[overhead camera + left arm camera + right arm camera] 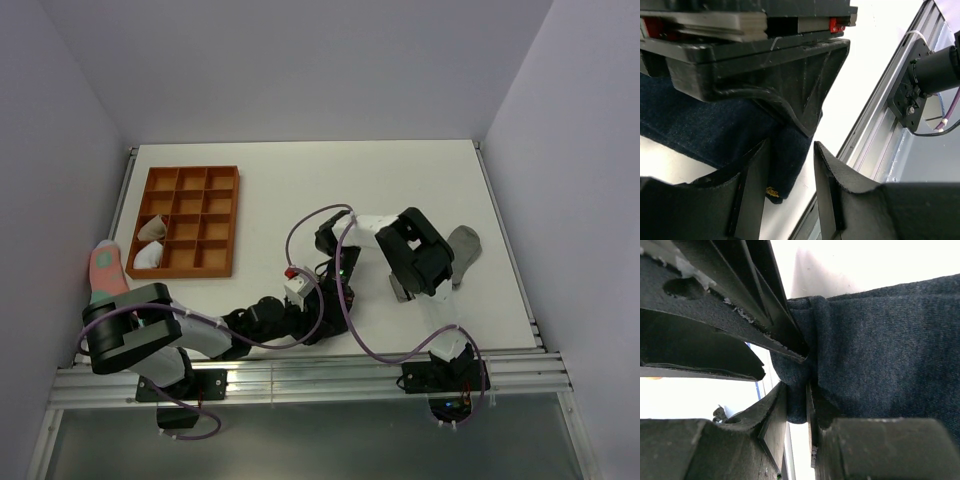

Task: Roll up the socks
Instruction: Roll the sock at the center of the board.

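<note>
Near the front edge of the table (350, 180), right hand (797, 395) clamps the navy sock (880, 350); left hand (790, 150) spread apart.

My left arm (190, 335) and right arm (415, 255) jam together at near centre with the dark navy sock (705, 130) between them and purple cables (297, 225) looping over, a brown compartmented tray (200, 272) and pink sock (106, 270) hem the left, a grey sock (464, 250) flanks the right, and only the far white tabletop (330, 180) lies open.
</note>
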You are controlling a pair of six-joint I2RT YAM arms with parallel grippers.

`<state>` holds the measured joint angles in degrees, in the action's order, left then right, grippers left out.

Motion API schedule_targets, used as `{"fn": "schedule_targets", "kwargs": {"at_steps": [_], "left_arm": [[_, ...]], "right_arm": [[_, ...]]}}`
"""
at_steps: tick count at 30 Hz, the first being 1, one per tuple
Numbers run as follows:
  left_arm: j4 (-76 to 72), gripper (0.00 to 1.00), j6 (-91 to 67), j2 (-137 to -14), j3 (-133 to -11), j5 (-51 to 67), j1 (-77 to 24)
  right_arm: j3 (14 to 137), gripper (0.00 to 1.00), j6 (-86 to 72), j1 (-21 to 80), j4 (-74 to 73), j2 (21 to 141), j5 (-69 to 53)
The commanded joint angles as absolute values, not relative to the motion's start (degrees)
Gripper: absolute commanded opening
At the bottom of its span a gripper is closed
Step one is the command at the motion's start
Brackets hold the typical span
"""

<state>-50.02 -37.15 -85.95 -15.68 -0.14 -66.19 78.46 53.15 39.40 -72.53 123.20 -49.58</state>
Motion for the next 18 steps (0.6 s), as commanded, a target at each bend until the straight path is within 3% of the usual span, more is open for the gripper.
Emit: {"fn": "schedule_targets", "kwargs": {"at_steps": [1,11,18], "left_arm": [[-53.18,0.45,-35.95,-85.43,-16.0,1.32,-66.53],[-49.66,0.41,-36.3,-87.8,-17.84,1.41,-66.53],[-44.83,0.18,-37.18,-89.82,-20.39,0.79,-66.53]], "right_arm": [[80.16,0.26,52.38,38.67,-71.9,124.28,-48.87],[79.19,0.26,50.8,38.5,-70.14,123.84,-49.04],[77.78,0.28,48.43,38.41,-67.42,121.82,-48.96]]}}
